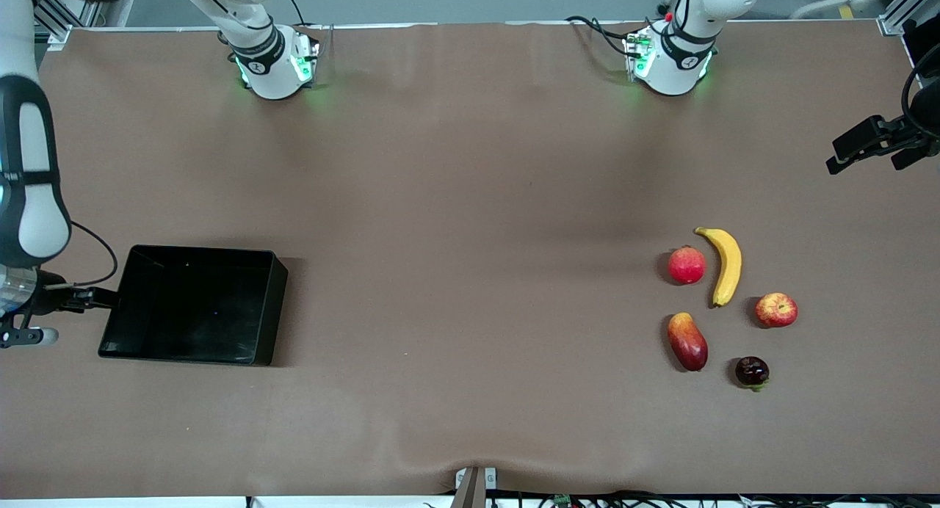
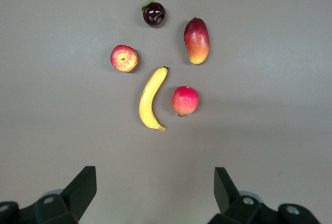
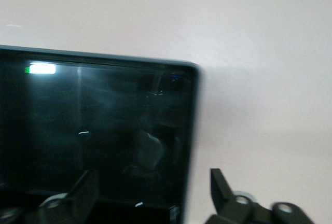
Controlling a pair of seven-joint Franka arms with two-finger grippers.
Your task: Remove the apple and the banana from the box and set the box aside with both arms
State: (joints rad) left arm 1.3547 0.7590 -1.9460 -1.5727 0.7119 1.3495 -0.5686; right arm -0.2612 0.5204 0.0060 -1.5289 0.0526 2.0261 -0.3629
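At the right arm's end of the bench, the box (image 1: 194,306) sits empty — probably light, rigid, slick-walled; right gripper (image 3: 150,195) gapes astride its rim; left gripper (image 2: 155,190) wide.

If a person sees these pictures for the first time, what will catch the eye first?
Probably the cluster of bright fruit at the left arm's end of the table, where the banana lies beside the apple. Then the empty black box at the right arm's end, with the open right claw at its rim.
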